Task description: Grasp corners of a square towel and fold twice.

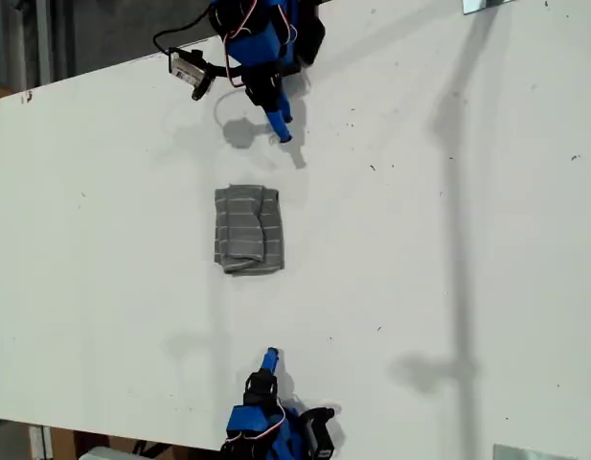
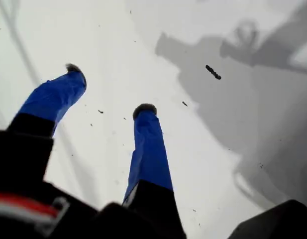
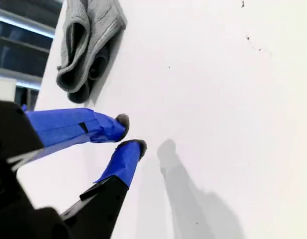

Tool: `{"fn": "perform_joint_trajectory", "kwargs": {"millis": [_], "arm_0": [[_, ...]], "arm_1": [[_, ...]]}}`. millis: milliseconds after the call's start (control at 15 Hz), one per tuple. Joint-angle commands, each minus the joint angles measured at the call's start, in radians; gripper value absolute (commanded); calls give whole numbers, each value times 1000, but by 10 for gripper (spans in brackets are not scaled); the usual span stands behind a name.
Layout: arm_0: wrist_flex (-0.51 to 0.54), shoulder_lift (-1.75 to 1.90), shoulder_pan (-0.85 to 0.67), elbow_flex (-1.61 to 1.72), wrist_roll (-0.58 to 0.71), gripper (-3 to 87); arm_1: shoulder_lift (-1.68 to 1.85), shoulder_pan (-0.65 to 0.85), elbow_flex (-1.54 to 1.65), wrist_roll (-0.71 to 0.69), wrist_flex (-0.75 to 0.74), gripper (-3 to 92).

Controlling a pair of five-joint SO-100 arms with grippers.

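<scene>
- While the towel (image 1: 247, 230) is seen in the exterior view as a small folded gray bundle, it is laid on the white table (image 1: 467, 240) a little toward that view's left of centre, with thin pale stripes shown on its upper face.
- Two blue-fingered arms are shown in the exterior view, one at the far edge of the table and one at the near edge; the towel is placed between them, apart from both and touched by neither.
- Which of those arms is first and which is second cannot be told from the wrist views.
- My first gripper (image 2: 108, 89) is seen with its claw spread wide apart above bare table; nothing is held between the blue fingers (image 2: 151, 149), and only small dark specks and gray shadows are seen beyond them.
- My second gripper (image 3: 130, 132) is seen with its claw almost together, a narrow gap being left between the tips, and nothing is clamped in it.
- Beyond the tips of my second gripper the towel (image 3: 88, 45) is seen edge-on, its stacked layers curled into loose rolls, well clear of the claw.
- The corners of the towel cannot be picked out singly in any view.
</scene>
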Motion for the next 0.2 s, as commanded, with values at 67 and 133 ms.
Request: {"fn": "perform_joint_trajectory", "kwargs": {"millis": [67,133], "arm_0": [[-12,6,3,3,9,64],[-12,6,3,3,9,64]], "arm_1": [[-3,-6,-41,-14,9,228],[-3,-6,-41,-14,9,228]]}}
